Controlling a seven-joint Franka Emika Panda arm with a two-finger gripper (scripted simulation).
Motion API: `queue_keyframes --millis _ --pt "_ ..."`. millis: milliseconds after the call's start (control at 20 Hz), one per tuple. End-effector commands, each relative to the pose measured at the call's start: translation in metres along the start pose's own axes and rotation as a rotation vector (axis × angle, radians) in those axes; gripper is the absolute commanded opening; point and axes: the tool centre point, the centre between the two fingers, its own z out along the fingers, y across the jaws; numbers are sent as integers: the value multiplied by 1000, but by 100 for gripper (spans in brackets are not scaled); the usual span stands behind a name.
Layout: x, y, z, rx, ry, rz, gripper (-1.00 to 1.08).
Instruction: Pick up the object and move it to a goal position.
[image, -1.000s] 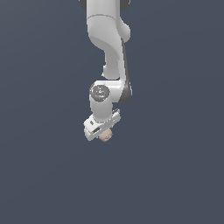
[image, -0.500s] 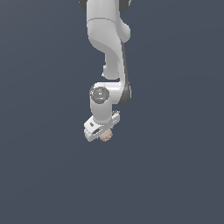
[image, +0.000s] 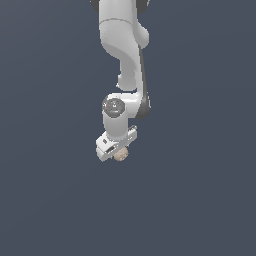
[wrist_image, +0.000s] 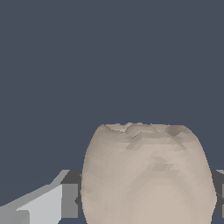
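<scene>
**Wrist view: beige ball pinched between the fingers**

Wrist view fills up with the object (wrist_image: 148, 175), a lumpy beige ball wedged between the two fingers (wrist_image: 65, 201), touching both. From the exterior view, the white gripper (image: 118, 151) is clamped on it, the object (image: 120, 155) peeking out beneath the hand. Plain dark grey ground lies all around, with open room on every side.

The object (image: 120, 155) sits under the end effector (image: 116, 150), between its fingers
</scene>
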Motion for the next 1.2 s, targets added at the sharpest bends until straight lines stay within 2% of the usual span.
queue_keyframes --millis 0,450,1150 --pt "1 0 -7 -1 1 0 -100" --pt "4 -1 -67 -1 1 0 -100" --pt "15 -1 -221 0 1 -2 -100"
